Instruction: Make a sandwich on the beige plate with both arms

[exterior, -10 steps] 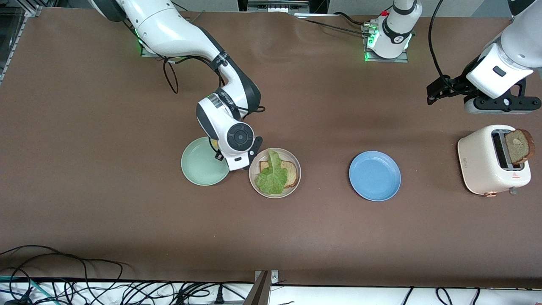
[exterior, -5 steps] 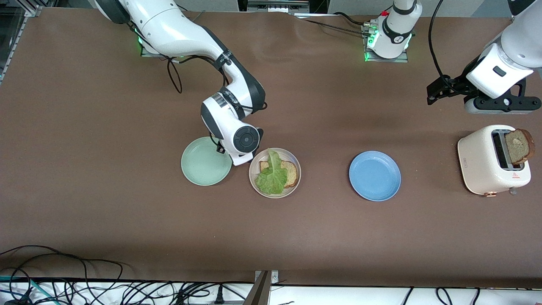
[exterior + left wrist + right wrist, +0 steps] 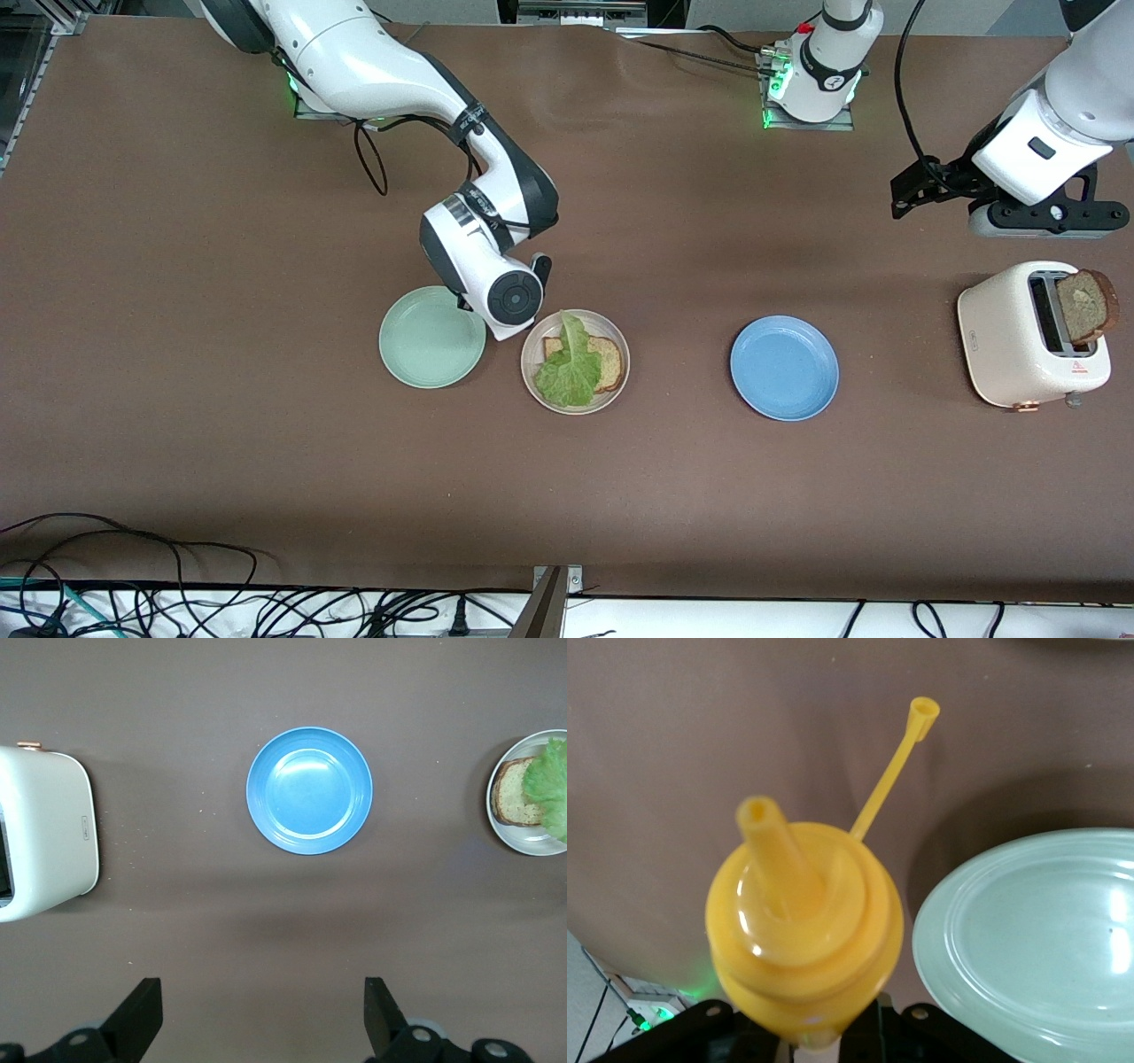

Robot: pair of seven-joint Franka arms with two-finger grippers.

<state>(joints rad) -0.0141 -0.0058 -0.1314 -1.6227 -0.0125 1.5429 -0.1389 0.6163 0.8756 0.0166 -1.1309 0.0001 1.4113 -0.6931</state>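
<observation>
**Lettuce on bread, top slice in toaster**

I see the right gripper (image 3: 802, 1036) pinching a yellow squeeze bottle (image 3: 802, 930) above the mint-green plate (image 3: 431, 337), centre-left of frame. The beige plate (image 3: 619, 381) at centre holds bread (image 3: 609, 361) under lettuce (image 3: 570, 368). My left gripper (image 3: 261, 1019) waits spread, upper right, above the toaster (image 3: 1019, 341).

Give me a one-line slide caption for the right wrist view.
Right gripper shut on a yellow squeeze bottle, cap open on its tether, held beside the mint-green plate.
</observation>
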